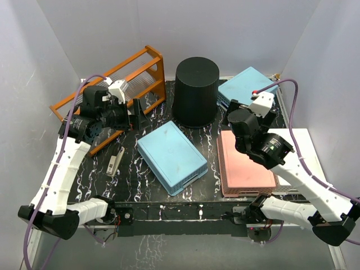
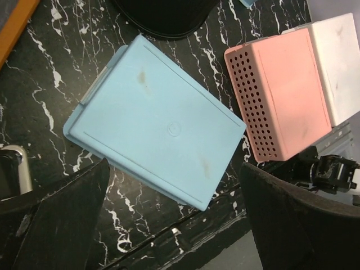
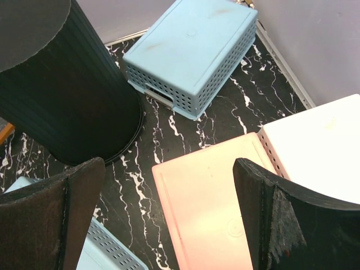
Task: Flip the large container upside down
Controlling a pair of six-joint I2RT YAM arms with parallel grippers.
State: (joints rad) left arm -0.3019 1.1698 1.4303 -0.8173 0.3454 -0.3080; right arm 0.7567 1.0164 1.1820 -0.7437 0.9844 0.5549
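The large black bin stands at the back middle of the table with its wide rim down and its flat base up. It also shows in the right wrist view, and its lower edge shows in the left wrist view. My left gripper is open and empty, left of the bin and apart from it. In the left wrist view it hangs over a blue basket. My right gripper is open and empty, just right of the bin. In the right wrist view it is above the pink basket.
An upturned blue basket lies in the middle. A second blue basket lies at the back right. An upturned pink basket and a white basket sit on the right. An orange rack stands at the back left. A small pale tool lies left.
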